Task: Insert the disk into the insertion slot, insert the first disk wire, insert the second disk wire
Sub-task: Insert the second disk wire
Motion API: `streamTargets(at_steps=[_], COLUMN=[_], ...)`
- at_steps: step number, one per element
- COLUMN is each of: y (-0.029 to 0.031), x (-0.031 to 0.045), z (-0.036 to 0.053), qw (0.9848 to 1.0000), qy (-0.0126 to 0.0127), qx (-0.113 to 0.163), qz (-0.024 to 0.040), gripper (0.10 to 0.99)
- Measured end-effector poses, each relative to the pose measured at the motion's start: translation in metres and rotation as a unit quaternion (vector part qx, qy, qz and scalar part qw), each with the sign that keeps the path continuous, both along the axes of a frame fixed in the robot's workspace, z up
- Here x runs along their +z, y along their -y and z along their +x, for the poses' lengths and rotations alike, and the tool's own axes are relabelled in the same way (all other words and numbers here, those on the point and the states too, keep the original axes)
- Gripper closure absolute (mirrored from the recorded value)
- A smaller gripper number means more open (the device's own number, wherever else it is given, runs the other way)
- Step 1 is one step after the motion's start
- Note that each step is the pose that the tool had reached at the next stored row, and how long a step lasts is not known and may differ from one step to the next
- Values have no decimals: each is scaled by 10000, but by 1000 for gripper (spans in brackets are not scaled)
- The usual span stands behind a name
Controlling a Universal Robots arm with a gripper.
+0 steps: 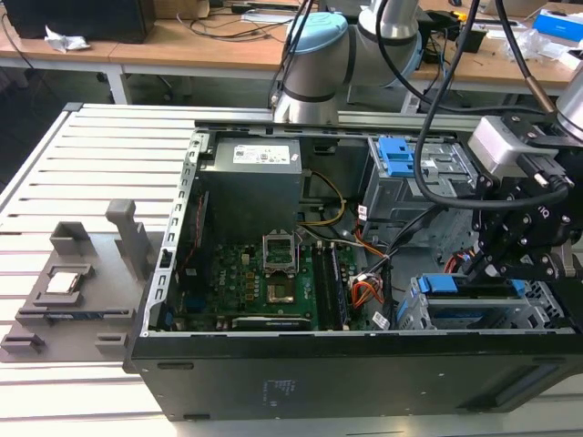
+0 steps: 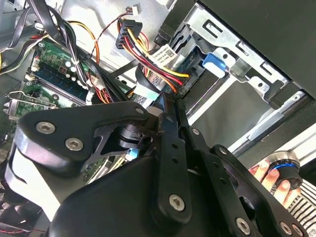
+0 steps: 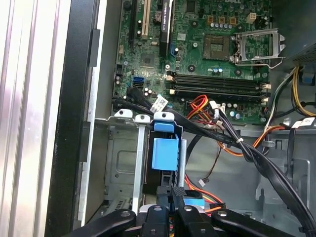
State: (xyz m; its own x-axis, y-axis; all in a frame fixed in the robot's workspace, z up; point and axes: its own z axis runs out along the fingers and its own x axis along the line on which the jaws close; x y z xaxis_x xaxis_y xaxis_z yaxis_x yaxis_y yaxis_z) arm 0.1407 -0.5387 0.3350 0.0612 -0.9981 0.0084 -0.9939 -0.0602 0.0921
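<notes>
The disk [image 1: 474, 289], in its bright blue carrier [image 3: 164, 150], sits inside the insertion slot, the low silver cage [image 1: 412, 314] at the case's front corner on the exterior view's right. My black gripper [image 1: 487, 264] hangs just over the disk's end. In both wrist views its fingers are pressed together [image 3: 172, 191] [image 2: 170, 101]. A disk wire of red, yellow and black strands [image 2: 158, 64] [image 3: 200, 186] ends in a black plug clear of the fingertips, and they do not pinch it.
The motherboard [image 1: 264, 282] covers part of the case floor. A taller grey cage with a blue latch [image 1: 396, 155] stands at the back. Black cables [image 3: 207, 129] cross the cage mouth. A person's hand [image 2: 269, 178] rests near a blue-ringed knob [image 2: 282, 165] outside the case.
</notes>
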Motion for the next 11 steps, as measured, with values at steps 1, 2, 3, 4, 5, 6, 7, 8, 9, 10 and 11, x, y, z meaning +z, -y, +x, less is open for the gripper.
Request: streamTargets(at_steps=[1, 2, 3, 4, 5, 6, 7, 8, 9, 10, 11], y=[-1, 0, -1, -1, 0, 0, -1, -3, -8, -15, -24], x=[-2, -1, -1, 16, 42, 95, 137, 219, 258, 289, 348], z=[1, 1, 1, 1, 0, 0, 0, 0, 0, 0, 0], qw=[10000, 10000, 10000, 10000, 10000, 10000, 10000, 10000, 10000, 10000, 10000], qy=[1, 0, 0, 0, 1, 0, 0, 0, 0, 0, 0], qx=[1, 1, 1, 1, 0, 0, 0, 0, 0, 0, -1], qz=[0, -3, -4, -2, 4, -3, -5, -5, -6, -9, -10], gripper=[925, 925, 867, 867, 867, 867, 867, 867, 867, 867, 945])
